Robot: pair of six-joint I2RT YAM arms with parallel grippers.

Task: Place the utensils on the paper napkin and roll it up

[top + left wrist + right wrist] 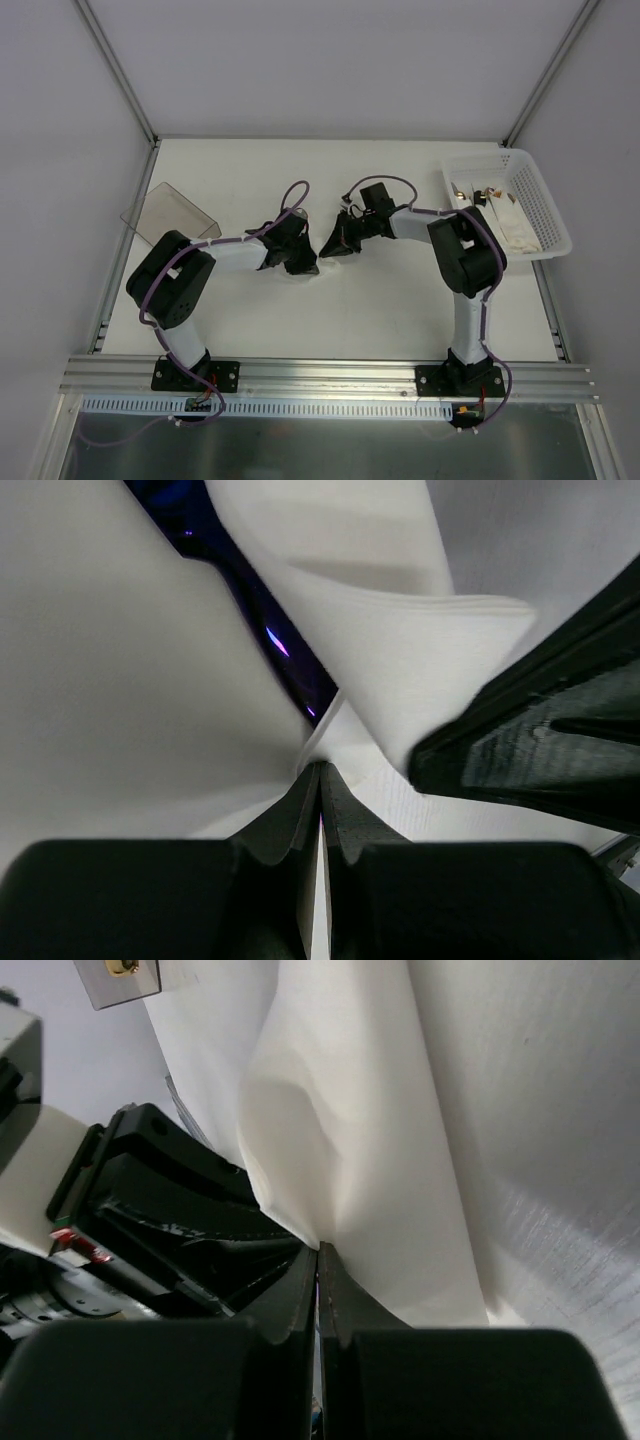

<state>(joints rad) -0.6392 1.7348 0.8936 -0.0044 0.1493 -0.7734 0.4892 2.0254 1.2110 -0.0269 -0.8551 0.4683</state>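
White walls close round a pale counter (330, 320). From above we see a white perforated basket (548, 205) at the far right corner. It holds white pieces and a few brown bits (490, 193) too small to identify. Well to the left of the basket, the left end effector (303, 264) and the right end effector (330, 248) meet tip to tip at mid-counter. Farther left of the basket, a clear smoky container (175, 212) lies by the counter's edge.

Through the left wrist camera we find the left end effector pressed together on a fold of the napkin (400, 660), which rises in loose white folds. The other arm's black finger crosses close beside it.

Through the right wrist camera the right end effector is likewise clamped on the napkin's lower edge. The sheet spreads upward from it, and the left end effector's black body sits just beside.
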